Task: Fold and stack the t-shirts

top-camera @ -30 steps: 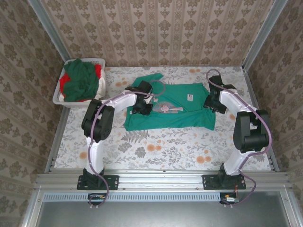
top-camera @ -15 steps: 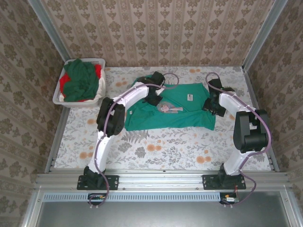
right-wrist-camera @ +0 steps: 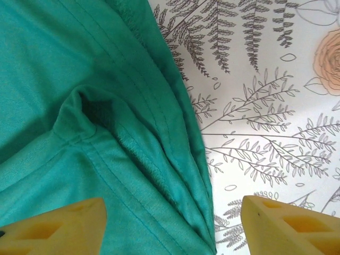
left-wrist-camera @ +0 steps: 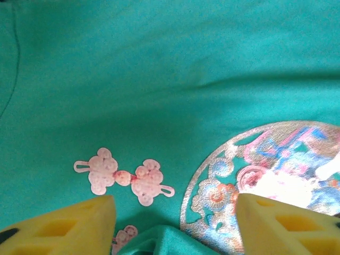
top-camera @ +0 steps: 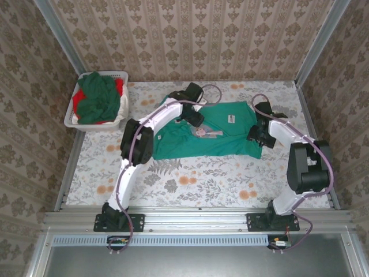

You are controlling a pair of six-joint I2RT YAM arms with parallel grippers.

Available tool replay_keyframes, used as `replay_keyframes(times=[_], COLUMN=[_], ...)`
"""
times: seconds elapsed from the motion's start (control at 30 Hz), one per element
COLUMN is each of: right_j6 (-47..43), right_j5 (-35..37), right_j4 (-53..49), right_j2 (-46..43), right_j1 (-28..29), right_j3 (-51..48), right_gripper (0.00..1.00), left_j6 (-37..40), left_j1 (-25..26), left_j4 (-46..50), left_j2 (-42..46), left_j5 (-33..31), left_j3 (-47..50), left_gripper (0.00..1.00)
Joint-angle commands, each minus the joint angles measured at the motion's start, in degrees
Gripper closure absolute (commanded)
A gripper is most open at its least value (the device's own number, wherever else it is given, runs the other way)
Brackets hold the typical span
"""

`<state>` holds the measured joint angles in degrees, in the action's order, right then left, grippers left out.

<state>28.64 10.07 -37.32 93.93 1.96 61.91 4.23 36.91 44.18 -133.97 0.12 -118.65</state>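
- Teal-green t-shirt (top-camera: pixel 225 143) lies spread on the flowered table (top-camera: pixel 202 179), with both grippers low over it. It looks soft, light and limp. It should bunch and drape when lifted, so the stitched hems and seams look like the firmest places to pinch.
- Left gripper (left-wrist-camera: pixel 174 226) has its yellow fingers (left-wrist-camera: pixel 64 226) set wide apart and clamped on nothing. A small ridge of teal cloth rises between them at the bottom of the left wrist view. Whether the pads touch the fabric cannot be told.
- Just beyond the left gripper's fingertips sit the round silver-pink chest print (left-wrist-camera: pixel 265 180) and small pink knot motifs (left-wrist-camera: pixel 122 178).
- Right gripper (right-wrist-camera: pixel 172 228) is also spread wide and holds nothing. One finger (right-wrist-camera: pixel 53 228) is over the layered, double-stitched hem (right-wrist-camera: pixel 159 175) and the other over bare tablecloth, so the two straddle the shirt's edge. That edge looks like a natural place to grip.
- From above, the left gripper (top-camera: pixel 195 117) is near the shirt's far side, and the right gripper (top-camera: pixel 258 137) is at its right-hand edge, well to the right of the white label (top-camera: pixel 231 119).
- Well apart at far left, the white basket (top-camera: pixel 74 118) holds a dark green shirt (top-camera: pixel 98 98) and a red shirt (top-camera: pixel 119 86), both crumpled and not yet folded.
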Motion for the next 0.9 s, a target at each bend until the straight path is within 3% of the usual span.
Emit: replay_keyframes(times=[0.0,0.07,0.17,0.27,0.4,0.57,0.87], right_j6=[-0.1,-0.3,-0.3,-0.3,-0.2,-0.4,-0.3], right_j5=[-1.4,-2.6,-2.9,-3.2,-3.1,-2.5,-2.5], right_j4=[1.4,2.5,2.9,3.1,3.1,2.9,3.5], right_j2=[-3.3,-4.3,-4.5,-4.4,-4.4,-4.4,-3.5], right_j1=[-0.2,-0.2,-0.2,-0.2,-0.2,-0.2,-0.2], right_j3=[-2.4,-3.7,-4.2,-4.1,-4.3,-4.7,-4.7], right_gripper=[0.3,0.3,0.3,0.3,0.29,0.29,0.29], left_j6=[-4.2,-3.0,0.9,7.8,16.7,20.6,23.2], left_j1=[-2.5,-3.4,-4.9,-6.6,-7.8,-9.0,-8.5], left_j4=[-7.0,-16.2,-21.6,-17.5,-15.1,-13.5,-12.7], left_j2=[13.7,22.7,30.4,29.7,25.8,20.2,14.1], left_j5=[5.0,6.2,4.4,3.7,3.4,4.3,3.4], left_j3=[12.9,26.7,40.1,42.3,40.9,35.3,30.2], left_gripper=[0.24,0.0,0.0,0.0,0.18,0.4,0.57])
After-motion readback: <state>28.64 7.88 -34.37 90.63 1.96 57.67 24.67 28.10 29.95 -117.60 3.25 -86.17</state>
